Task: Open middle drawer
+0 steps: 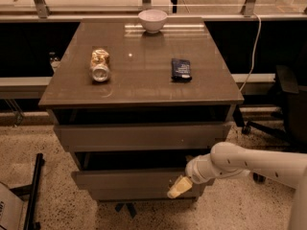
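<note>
The grey-brown cabinet [144, 80] has three stacked fronts. The middle drawer [129, 178] is the mid-sized front under the tall, wide top front [144, 137]. It stands out a little from the cabinet, with a dark gap above it. The shortest, narrowest front [139, 194] is just below it. My gripper [177, 188], with yellowish tips on a white arm [249, 163] coming in from the right, is at the right end of the middle drawer's front, low against the panel.
On the cabinet top are a white bowl [152, 19] at the back, a can [100, 65] lying on its side at the left and a dark packet [181, 69] at the right. A black office chair [288, 104] stands to the right. A black bar [33, 195] is on the floor at the lower left.
</note>
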You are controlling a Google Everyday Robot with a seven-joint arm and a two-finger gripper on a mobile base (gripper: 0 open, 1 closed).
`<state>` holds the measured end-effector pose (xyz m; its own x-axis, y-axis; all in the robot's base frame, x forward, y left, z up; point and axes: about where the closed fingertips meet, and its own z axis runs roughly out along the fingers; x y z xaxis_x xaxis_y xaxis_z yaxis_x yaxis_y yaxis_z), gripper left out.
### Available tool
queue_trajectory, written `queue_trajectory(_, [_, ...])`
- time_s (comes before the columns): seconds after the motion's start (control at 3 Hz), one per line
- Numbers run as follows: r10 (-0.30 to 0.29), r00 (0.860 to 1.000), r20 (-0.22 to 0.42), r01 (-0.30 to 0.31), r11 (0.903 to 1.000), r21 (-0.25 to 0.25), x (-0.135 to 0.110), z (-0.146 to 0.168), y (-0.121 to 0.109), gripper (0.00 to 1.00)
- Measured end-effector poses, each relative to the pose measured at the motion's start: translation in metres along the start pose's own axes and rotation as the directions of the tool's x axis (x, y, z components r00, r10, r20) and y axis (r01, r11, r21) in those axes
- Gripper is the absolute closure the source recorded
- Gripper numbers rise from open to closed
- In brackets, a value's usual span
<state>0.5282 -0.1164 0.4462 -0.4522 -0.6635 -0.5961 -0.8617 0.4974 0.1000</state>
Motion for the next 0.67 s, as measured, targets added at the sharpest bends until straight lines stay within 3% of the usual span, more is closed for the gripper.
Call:
queue_trajectory(0.33, [-0.036, 0.996, -0.076, 0.036, 0.9994, 0.002, 0.006, 0.006, 0.002, 0.25])
queue_trajectory(0.67, [-0.079, 0.987, -0.140, 0.076, 0.9968, -0.022, 0.019, 0.018, 0.003, 0.56])
